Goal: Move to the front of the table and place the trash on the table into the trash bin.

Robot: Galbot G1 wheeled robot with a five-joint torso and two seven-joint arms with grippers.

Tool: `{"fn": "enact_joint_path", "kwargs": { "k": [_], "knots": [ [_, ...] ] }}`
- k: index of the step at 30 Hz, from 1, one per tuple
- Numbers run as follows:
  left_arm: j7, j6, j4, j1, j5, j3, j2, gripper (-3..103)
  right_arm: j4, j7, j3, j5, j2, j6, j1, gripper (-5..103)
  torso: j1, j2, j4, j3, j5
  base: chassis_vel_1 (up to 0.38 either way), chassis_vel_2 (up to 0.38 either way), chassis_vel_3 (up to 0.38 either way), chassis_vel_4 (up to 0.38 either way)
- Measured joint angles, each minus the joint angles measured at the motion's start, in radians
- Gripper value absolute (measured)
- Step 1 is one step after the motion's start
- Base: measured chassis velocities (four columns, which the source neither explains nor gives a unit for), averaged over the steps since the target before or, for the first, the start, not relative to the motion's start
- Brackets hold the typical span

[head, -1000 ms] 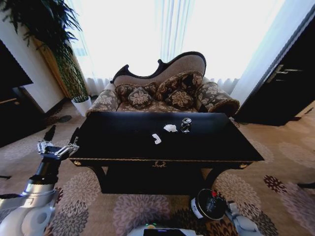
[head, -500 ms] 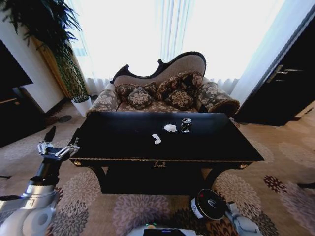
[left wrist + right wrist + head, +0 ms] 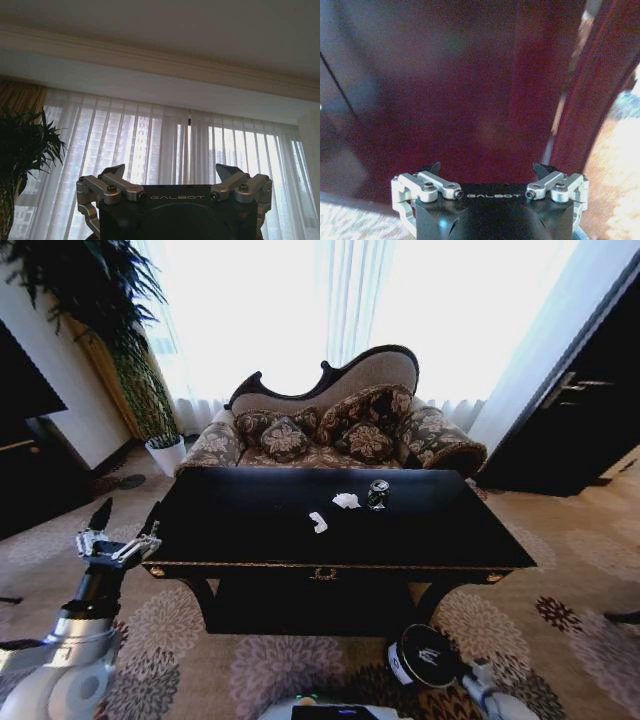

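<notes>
The fingers (image 3: 226, 172) of the left gripper (image 3: 122, 523) stand spread apart with nothing between them, pointing up, just beside the near left corner of the black table (image 3: 250, 530) and well above its top. In the left wrist view they point at the white curtains (image 3: 165, 145) and the ceiling. The right gripper (image 3: 488, 172) is low at the right, near the floor; its fingers are spread wide too and hold nothing, and they face a dark red wood surface that I cannot name with certainty.

On the table top, about the middle, lies the trash: one crumpled paper scrap (image 3: 318, 522) closer to the front edge, a second paper scrap (image 3: 346, 501) a little farther back, and the small silver can (image 3: 378, 494) just to the right of it. The trash bin (image 3: 427, 655) stands on the carpet (image 3: 560, 620) in front of the table, by its right leg and much lower than the top.

All three pieces are well apart from both pairs of fingers. The left fingers are nearer to the paper scraps, but must travel right across the glossy top. I think the step in hand is drawing the right gripper back after dropping trash in the bin. For the next reach, the arm should be above the table edge first, then come down straight over one piece with the fingers wide, since the thin paper lies flat and the can may roll.
</notes>
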State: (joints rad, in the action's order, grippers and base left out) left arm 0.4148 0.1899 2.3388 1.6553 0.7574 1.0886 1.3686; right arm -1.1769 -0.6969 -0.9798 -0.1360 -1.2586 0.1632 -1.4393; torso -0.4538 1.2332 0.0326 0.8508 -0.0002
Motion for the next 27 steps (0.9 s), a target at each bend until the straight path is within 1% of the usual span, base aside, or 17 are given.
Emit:
{"fn": "enact_joint_path", "kwargs": {
  "k": [1, 2, 5, 6, 9, 10, 14, 19, 21, 26, 27],
  "knots": [
    [0.0, 0.0, 0.0, 0.0, 0.0, 0.0, 0.0, 100, 0.0, 0.0, 0.0, 0.0, 0.0, 0.0, 0.0, 100, 0.0, 0.0, 0.0, 0.0, 0.0, 0.0, 0.0, 0.0, 0.0],
    [0.0, 0.0, 0.0, 0.0, -0.005, -0.003, 0.002, 100, -0.045, -0.013, -0.035, -0.007, -0.004, 0.0, -0.02, 100, 0.0, 0.0, -0.0001, 0.0, -0.0005, 0.0, 0.0, 0.0, 0.0],
    [0.0, 0.0, -0.001, 0.001, -0.019, -0.01, 0.009, 100, -0.148, -0.036, -0.098, -0.051, -0.014, -0.006, -0.059, 100, 0.0, 0.0, 0.0, 0.0, -0.0001, 0.0, 0.0, 0.0, 0.0],
    [0.0, 0.0, -0.001, 0.001, -0.019, -0.01, 0.009, 100, -0.148, -0.036, -0.098, -0.051, -0.014, -0.006, -0.059, 100, 0.0, 0.0, 0.0, 0.0, -0.0001, 0.0, 0.0, 0.0, 0.0],
    [0.0, 0.001, 0.0, 0.006, -0.026, -0.012, 0.013, 100, -0.211, -0.053, -0.128, -0.096, -0.022, -0.018, -0.08, 100, 0.0, 0.0, -0.0001, 0.0, -0.0001, 0.0, 0.0, 0.0, 0.0],
    [0.0, 0.001, 0.001, 0.008, -0.027, -0.011, 0.013, 100, -0.248, -0.07, -0.147, -0.121, -0.026, -0.023, -0.088, 100, 0.0, 0.0, 0.0, 0.0, -0.0002, 0.0, 0.0, 0.0, 0.0],
    [-0.002, 0.001, 0.005, 0.013, -0.025, -0.001, 0.012, 100, -0.305, -0.092, -0.188, -0.139, -0.03, -0.025, -0.096, 100, 0.0, 0.0, -0.0002, 0.0, -0.0002, 0.0, 0.0, 0.0, 0.0],
    [-0.003, 0.003, 0.008, 0.016, -0.018, 0.01, 0.009, 100, -0.324, -0.127, -0.226, -0.137, -0.03, -0.024, -0.104, 100, 0.0, 0.0, -0.0001, 0.0, 0.0002, 0.0, 0.0, 0.0, 0.0],
    [-0.005, 0.003, 0.008, 0.017, -0.012, 0.016, 0.005, 100, -0.332, -0.157, -0.26, -0.135, -0.025, -0.02, -0.111, 100, 0.0, 0.0, -0.0001, 0.0, 0.0, 0.0, 0.0, 0.0, 0.0],
    [-0.007, 0.003, 0.009, 0.017, -0.01, 0.018, 0.007, 100, -0.352, -0.206, -0.313, -0.17, -0.013, -0.018, -0.132, 100, 0.0, 0.0, 0.0, 0.0, 0.0, 0.0, 0.0, 0.0, 0.0],
    [-0.007, 0.003, 0.009, 0.017, -0.01, 0.018, 0.007, 100, -0.352, -0.206, -0.313, -0.17, -0.013, -0.018, -0.132, 100, 0.0, 0.0, 0.0, 0.0, 0.0, 0.0, 0.0, 0.0, 0.0]
  ]
}}
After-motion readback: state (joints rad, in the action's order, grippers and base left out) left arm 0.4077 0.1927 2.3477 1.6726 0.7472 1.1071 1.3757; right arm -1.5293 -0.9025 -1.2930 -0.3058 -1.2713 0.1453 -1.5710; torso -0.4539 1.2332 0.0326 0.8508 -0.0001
